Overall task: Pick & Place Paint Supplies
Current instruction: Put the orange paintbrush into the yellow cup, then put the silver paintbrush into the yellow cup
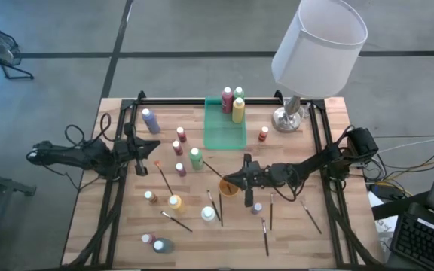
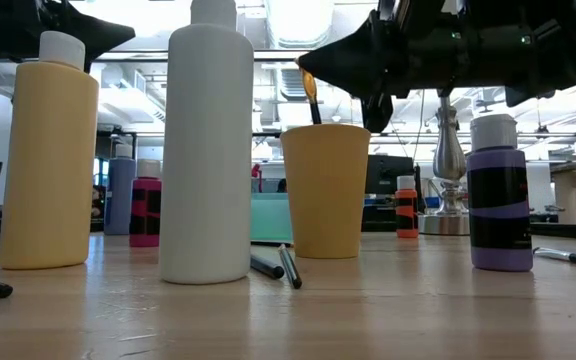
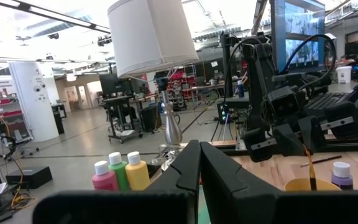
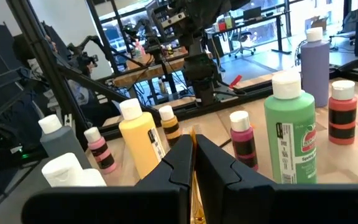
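Wooden bench (image 1: pixel 126 226) lay under both my arms, strewn with paint supplies. My right jaws were pinched tight on a thin paintbrush (image 2: pixel 311 100) and hung just above the orange cup (image 1: pixel 227 188) near the middle of the bench. The brush pointed down, with its lower end inside the cup. That arm reached in from 3 o'clock.

My left jaws were shut narrow with nothing between them. They hovered off the wood at the 9 o'clock side, pointing toward 3 o'clock.

Toward 12 o'clock sat the green tray (image 1: pixel 224 135). Three bottles stood upright at its far end: a pink-red one (image 1: pixel 227 99), a green one (image 1: pixel 239 93) and a yellow one (image 1: pixel 238 111). A lamp (image 1: pixel 319 45) stood in the 1 o'clock corner, and a small orange-red bottle (image 1: pixel 264 135) stood on the wood between lamp and tray.

Other bottles stood loose on the bench:
- A lilac bottle (image 1: pixel 151 120) stood at about 10 o'clock.
- A second green bottle (image 1: pixel 195 158) stood near the tray's 7 o'clock corner.
- A second yellow bottle (image 1: pixel 175 202) and a white bottle (image 1: pixel 208 214) stood toward 7 o'clock of the cup.
- A small purple bottle (image 1: pixel 256 208) stood at the cup's 4 o'clock.

Several spare brushes lay flat. One (image 1: pixel 164 178) was at the cup's 9 o'clock, and another (image 1: pixel 311 217) was well out toward 4 o'clock.
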You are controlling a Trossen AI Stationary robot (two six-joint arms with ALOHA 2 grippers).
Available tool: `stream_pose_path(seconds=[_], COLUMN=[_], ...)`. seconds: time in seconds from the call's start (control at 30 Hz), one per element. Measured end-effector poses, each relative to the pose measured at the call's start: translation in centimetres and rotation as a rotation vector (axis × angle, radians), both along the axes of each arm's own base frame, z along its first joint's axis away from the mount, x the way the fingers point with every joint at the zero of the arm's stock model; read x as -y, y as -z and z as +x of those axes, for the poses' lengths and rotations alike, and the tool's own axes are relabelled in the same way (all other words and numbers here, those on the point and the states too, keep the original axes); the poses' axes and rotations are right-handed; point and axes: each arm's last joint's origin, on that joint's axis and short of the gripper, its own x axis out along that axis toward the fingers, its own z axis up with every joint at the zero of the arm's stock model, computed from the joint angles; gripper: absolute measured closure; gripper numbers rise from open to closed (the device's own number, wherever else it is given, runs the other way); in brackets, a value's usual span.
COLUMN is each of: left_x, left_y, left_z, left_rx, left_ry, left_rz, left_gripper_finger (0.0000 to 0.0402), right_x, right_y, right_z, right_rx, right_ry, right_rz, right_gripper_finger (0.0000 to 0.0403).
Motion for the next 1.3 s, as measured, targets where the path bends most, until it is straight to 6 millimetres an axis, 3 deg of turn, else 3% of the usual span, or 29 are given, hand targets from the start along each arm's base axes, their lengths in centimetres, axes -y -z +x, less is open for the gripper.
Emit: stream_pose_path(seconds=[0.53,0.9,1.3], left_x=[0.0,0.0,0.0], left_y=[0.0,0.0,0.0], left_z=[0.0,0.0,0.0], left_rx=[0.000,0.000,0.000], left_ry=[0.000,0.000,0.000], left_rz=[0.000,0.000,0.000], left_gripper_finger=[0.0385,0.0385,0.0385], right_x=[0.1,0.1,0.7], right_y=[0.4,0.0,-5.7], right_z=[0.0,-0.1,-1.9], right_rx=[-0.035,-0.025,0.166], right_ry=[0.003,-0.003,0.049], right_rz=[0.028,0.011,-0.106], right_gripper_finger=[0.0387,0.0277,0.0209])
